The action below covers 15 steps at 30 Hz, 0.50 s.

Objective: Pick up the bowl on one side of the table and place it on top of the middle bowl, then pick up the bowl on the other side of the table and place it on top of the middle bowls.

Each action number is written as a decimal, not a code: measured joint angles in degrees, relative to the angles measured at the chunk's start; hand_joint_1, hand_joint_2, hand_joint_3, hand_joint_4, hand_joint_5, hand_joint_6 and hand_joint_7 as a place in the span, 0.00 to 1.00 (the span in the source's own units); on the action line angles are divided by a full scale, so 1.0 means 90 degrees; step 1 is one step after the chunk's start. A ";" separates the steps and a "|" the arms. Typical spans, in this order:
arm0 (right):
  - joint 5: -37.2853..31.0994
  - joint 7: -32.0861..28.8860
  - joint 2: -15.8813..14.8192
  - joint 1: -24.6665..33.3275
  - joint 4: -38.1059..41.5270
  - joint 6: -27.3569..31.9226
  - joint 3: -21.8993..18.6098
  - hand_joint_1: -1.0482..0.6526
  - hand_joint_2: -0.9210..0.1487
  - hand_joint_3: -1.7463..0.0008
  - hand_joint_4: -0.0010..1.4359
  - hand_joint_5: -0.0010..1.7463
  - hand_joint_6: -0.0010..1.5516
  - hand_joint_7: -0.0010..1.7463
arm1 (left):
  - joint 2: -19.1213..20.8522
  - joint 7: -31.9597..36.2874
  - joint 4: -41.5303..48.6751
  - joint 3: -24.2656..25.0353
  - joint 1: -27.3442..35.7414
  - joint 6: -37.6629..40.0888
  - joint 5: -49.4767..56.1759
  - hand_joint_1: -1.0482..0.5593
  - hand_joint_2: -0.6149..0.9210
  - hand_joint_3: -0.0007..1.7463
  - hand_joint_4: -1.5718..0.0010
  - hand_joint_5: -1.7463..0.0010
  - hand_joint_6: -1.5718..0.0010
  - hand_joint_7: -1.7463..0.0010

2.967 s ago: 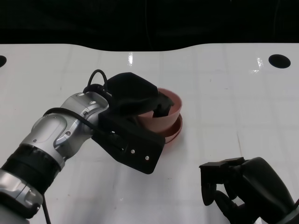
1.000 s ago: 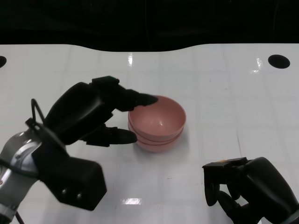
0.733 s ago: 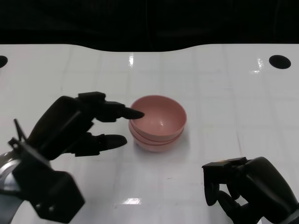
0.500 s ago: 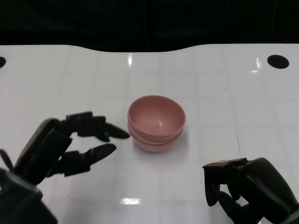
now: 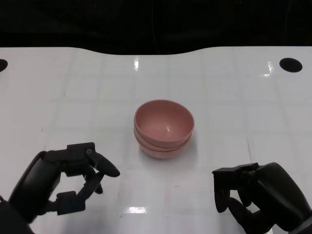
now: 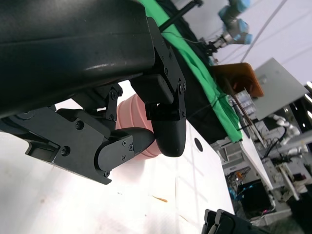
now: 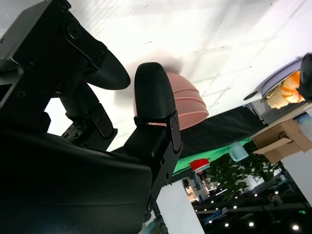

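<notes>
Pink bowls (image 5: 164, 127) sit nested in one stack at the middle of the white table (image 5: 234, 97). My left hand (image 5: 63, 183) hovers at the near left, well apart from the stack, fingers curled and empty. My right hand (image 5: 258, 197) hovers near the front right edge, fingers bent downward, holding nothing. The left wrist view looks past my left hand (image 6: 87, 136) to the pink stack (image 6: 127, 114) beyond its fingertips (image 6: 168, 139). In the right wrist view, the stack (image 7: 187, 102) lies beyond my right hand (image 7: 73, 170), whose fingers (image 7: 153, 92) are apart.
Two round black holes (image 5: 291, 64) (image 5: 1, 64) mark the far corners of the table, and a dark edge runs along its back. The left wrist view shows green cloth (image 6: 214, 78) and lab equipment beyond the table.
My left hand set its bowl onto the middle stack, let go and drew back toward the near left. The stack sits level now. The right hand has stayed put.
</notes>
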 measured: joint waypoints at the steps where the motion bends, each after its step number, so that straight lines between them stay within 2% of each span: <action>1: 0.0000 -0.0014 0.0000 -0.0001 0.0012 -0.0020 -0.0002 0.58 0.72 0.08 0.68 1.00 0.54 0.90 | -0.0066 -0.0058 -0.0002 0.0000 0.0033 0.0056 -0.0057 0.55 0.84 0.50 0.52 0.02 0.52 0.23; 5: 0.0001 -0.0043 -0.0015 0.0000 0.0071 -0.0095 -0.0010 0.57 0.72 0.08 0.68 1.00 0.54 0.90 | -0.0213 -0.0315 -0.0031 0.0002 0.0074 0.0376 -0.0259 0.54 0.83 0.55 0.50 0.00 0.54 0.14; 9: 0.0001 -0.0048 -0.0028 -0.0001 0.0100 -0.0109 -0.0018 0.58 0.72 0.08 0.68 1.00 0.54 0.90 | -0.0187 -0.0680 -0.0070 0.0077 0.0082 0.0784 -0.0465 0.55 0.78 0.60 0.48 0.00 0.51 0.12; 15: 0.0001 -0.0052 -0.0031 -0.0003 0.0110 -0.0119 -0.0018 0.58 0.73 0.08 0.68 1.00 0.55 0.89 | -0.0070 -0.0884 -0.0073 0.0189 0.0045 0.0921 -0.0303 0.56 0.73 0.68 0.46 0.00 0.50 0.13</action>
